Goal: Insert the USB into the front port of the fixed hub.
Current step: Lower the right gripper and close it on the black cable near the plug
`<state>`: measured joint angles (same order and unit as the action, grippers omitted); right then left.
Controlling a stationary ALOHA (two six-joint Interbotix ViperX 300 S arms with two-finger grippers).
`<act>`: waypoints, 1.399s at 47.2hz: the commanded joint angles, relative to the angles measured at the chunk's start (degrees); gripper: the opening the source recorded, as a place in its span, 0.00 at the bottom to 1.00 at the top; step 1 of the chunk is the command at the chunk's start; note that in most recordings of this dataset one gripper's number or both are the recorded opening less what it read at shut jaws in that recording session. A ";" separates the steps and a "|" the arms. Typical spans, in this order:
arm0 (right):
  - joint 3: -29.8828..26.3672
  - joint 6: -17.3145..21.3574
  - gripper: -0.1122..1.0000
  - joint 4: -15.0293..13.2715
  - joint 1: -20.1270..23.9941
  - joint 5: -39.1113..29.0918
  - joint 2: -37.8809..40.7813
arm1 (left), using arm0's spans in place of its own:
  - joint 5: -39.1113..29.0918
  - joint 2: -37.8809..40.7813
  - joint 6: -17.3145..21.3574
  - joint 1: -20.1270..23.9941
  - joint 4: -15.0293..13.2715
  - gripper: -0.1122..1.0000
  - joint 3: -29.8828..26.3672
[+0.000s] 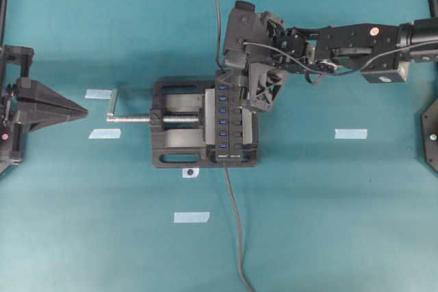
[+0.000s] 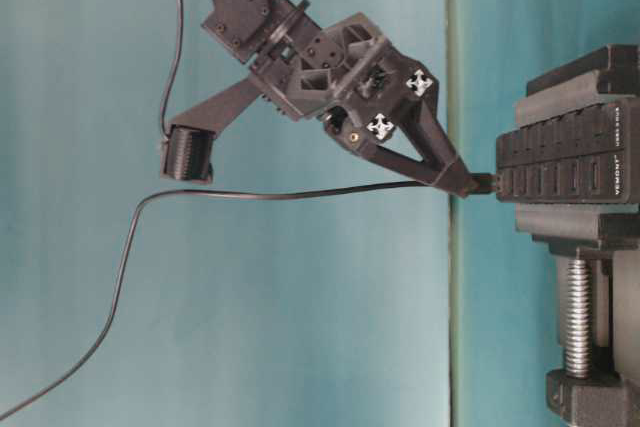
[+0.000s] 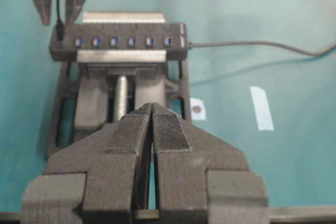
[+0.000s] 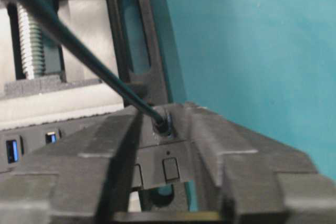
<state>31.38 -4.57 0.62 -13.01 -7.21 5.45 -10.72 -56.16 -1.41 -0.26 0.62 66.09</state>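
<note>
- Overhead exterior view, left: left hand point(image 1: 79, 109) rests pinched together and empty, well apart from the vise point(image 1: 174, 124) on the teal bench point(image 1: 328, 210).
- Centre: fixed hub point(image 1: 229, 124) sits clamped in the vise.
- Right: right hand point(image 4: 165, 129) is partly closed around the USB point(image 4: 161, 123) at the hub's end socket.
- Risk: a tilted plug could jam; taut cable point(image 2: 250, 193) could drag it sideways.
</note>
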 commanded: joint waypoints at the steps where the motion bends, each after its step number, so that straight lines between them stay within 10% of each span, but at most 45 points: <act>1: -1.41 -0.26 0.37 0.00 -0.09 0.18 -0.70 | -0.09 -0.18 0.00 -0.09 0.09 0.10 -0.70; 29: -2.29 0.09 0.17 0.09 0.35 0.18 -0.70 | -0.44 -0.53 -0.97 -0.09 0.09 0.10 -0.53; 66: -2.20 0.26 0.16 0.70 1.23 -0.35 -0.97 | -0.44 -0.53 -1.05 -0.09 0.09 0.10 -0.53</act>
<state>30.41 -4.48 0.88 -12.48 -7.91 5.98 -11.43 -56.95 -2.37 -0.26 0.62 66.27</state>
